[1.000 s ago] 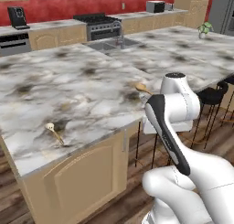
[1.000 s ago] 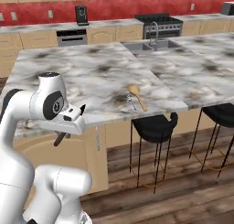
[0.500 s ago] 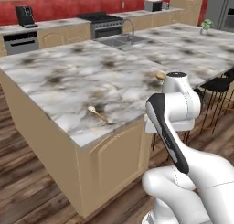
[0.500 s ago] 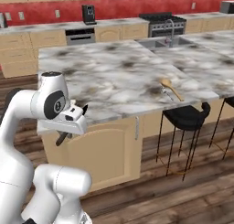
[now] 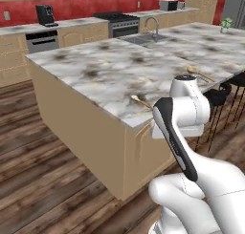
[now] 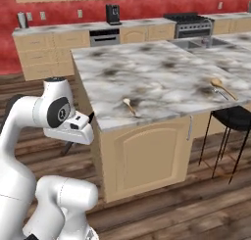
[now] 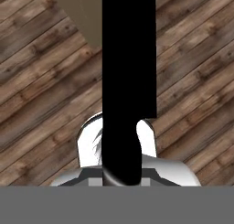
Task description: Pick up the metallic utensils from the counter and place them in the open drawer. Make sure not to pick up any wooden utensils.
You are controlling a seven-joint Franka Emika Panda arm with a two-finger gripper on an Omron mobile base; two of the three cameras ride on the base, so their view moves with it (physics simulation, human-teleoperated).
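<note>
My gripper (image 6: pixel 78 132) hangs beside the island's left end, above the wooden floor, shut on the black knife (image 6: pixel 91 118). The knife (image 7: pixel 129 58) runs as a long dark bar up the hand view from the gripper (image 7: pixel 119 166). On the marble counter (image 6: pixel 162 70) lies the thin wooden stick with a pale head (image 6: pixel 130 107) near the front edge. The brown wooden spoon (image 6: pixel 221 87) lies farther right, with a thin greyish utensil (image 6: pixel 219 93) beside it. The left base view also has the counter (image 5: pixel 105 68), the stick (image 5: pixel 141 102) and the spoon (image 5: pixel 198 75). The open drawer is out of view.
Black bar stools (image 6: pixel 235 117) stand under the island's right part. A tan cabinet door (image 6: pixel 147 156) faces me below the counter. A sink with a faucet (image 5: pixel 152 25) sits at the island's far side. Wooden floor (image 6: pixel 162 209) lies in front and to the left.
The whole scene has slid right in both base views, so the camera base has moved left along the island. The knife stays in the shut gripper.
</note>
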